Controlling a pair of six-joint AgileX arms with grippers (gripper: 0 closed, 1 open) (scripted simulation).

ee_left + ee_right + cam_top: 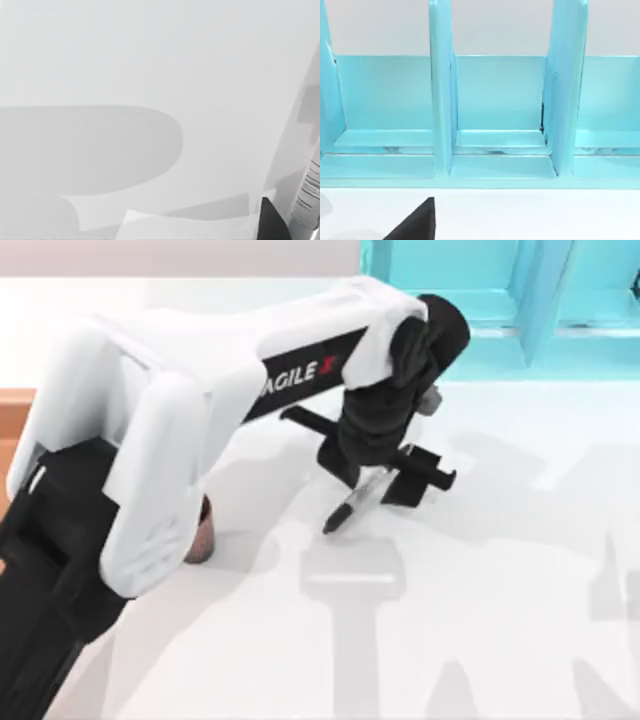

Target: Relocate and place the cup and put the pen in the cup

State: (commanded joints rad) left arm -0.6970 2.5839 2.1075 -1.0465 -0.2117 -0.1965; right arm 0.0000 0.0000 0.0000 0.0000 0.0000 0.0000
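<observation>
I'm holding the pen pinched in my left gripper above mid-table, its long axis slanting, tip pointing down toward the near left. The cup is standing farther left, half hidden under my arm. I'm judging I should straighten the pen before lowering it.

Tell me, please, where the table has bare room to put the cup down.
The table is bare on the right, from the pen in the left pincer to the turquoise rack behind. The front middle is also bare. The left is crowded: the cup sits partly under the left arm, near a wooden tray.
</observation>
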